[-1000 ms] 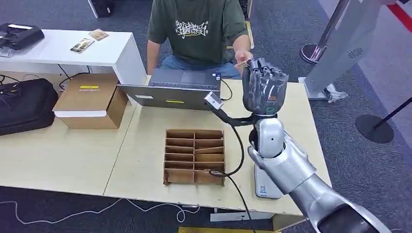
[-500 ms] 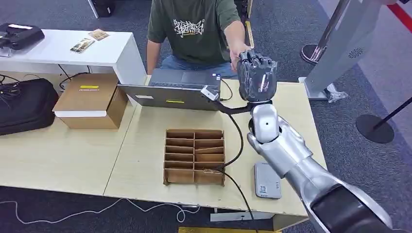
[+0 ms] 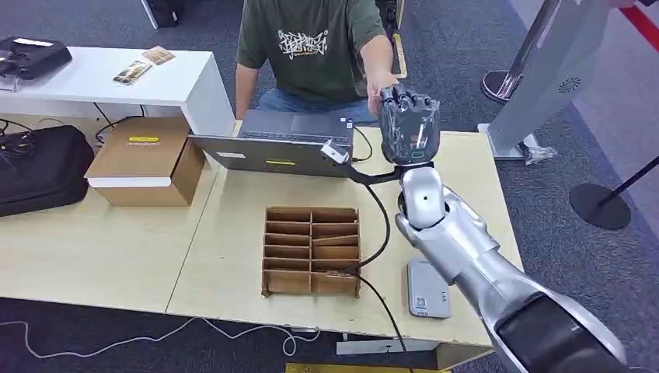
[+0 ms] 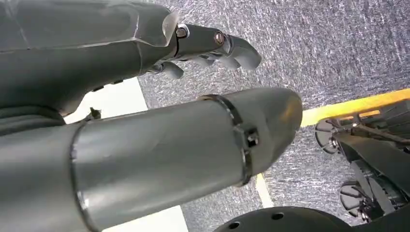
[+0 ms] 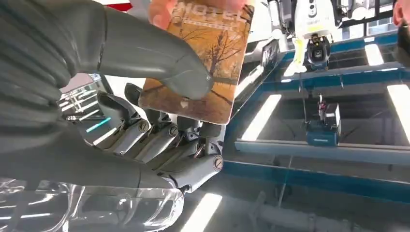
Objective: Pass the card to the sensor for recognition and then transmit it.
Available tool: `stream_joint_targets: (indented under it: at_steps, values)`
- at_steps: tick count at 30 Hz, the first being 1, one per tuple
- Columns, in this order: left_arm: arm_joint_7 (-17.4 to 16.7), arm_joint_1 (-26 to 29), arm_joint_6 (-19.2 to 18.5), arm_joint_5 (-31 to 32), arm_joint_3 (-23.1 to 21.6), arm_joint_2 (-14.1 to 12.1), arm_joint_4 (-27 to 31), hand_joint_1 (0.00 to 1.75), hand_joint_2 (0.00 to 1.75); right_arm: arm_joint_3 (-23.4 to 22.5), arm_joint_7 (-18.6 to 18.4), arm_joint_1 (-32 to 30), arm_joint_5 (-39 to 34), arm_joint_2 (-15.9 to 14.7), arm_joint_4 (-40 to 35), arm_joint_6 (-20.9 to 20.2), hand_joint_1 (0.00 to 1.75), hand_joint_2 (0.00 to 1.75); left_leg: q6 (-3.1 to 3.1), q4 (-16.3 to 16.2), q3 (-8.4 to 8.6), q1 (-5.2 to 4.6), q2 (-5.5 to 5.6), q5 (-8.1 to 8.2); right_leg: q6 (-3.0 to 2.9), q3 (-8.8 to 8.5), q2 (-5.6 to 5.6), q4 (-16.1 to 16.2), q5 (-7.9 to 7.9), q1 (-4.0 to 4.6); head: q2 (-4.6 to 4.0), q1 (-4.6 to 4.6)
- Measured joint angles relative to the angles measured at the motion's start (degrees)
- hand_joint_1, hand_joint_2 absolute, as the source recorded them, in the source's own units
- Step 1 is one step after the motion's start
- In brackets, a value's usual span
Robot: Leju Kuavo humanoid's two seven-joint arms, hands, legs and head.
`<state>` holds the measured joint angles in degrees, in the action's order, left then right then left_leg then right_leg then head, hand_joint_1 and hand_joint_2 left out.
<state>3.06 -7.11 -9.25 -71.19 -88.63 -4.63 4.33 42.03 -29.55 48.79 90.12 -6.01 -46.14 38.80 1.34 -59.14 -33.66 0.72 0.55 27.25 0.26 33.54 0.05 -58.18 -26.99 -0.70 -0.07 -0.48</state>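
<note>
The orange-brown printed hotel card point(image 5: 203, 63) is pinched by the right hand point(image 3: 408, 128) — thumb against fingers — raised beside the person's hand point(image 3: 379, 80); the left hand point(image 4: 212, 46) is released, fingers apart.

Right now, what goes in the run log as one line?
stage: handover | right hand: raised, pinching card | person's hand: on card | left hand: hanging, empty | sensor: on table
</note>
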Motion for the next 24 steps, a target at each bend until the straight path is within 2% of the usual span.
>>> stream_joint_targets:
  at_steps: [9,10,11,24]
  values:
    - [0.00,-0.05,-0.02,-0.15,0.00,0.00,0.00,0.00,0.00,0.00,-0.29,-0.04,0.00,0.00,0.76,0.00,1.75,1.75,0.00,0.00,0.00,0.00,-0.01,0.00,0.00,0.02,0.01,0.01,0.00,0.00,0.00,0.00]
    - [0.00,-0.06,-0.04,-0.15,0.00,0.00,0.00,0.00,0.00,0.00,-0.17,-0.03,0.00,0.00,0.81,0.00,0.66,1.75,0.00,0.00,0.00,0.00,-0.01,0.00,0.00,0.02,0.01,0.00,0.00,0.00,0.00,0.00]
    - [-0.04,-0.08,-0.11,-0.15,0.00,0.00,0.02,0.00,0.00,0.00,0.09,-0.03,-0.02,0.00,0.85,0.00,0.00,1.75,0.00,0.00,0.00,0.00,-0.01,0.00,0.00,0.02,0.01,0.01,0.00,0.00,0.00,0.00]
    - [0.07,0.13,-0.17,-1.33,0.00,0.00,0.02,0.00,0.00,0.00,1.38,-0.10,0.00,0.46,0.74,0.00,0.00,1.75,0.00,0.00,0.00,0.00,-0.01,0.00,0.00,0.02,0.03,-0.01,0.00,0.00,0.00,0.00]
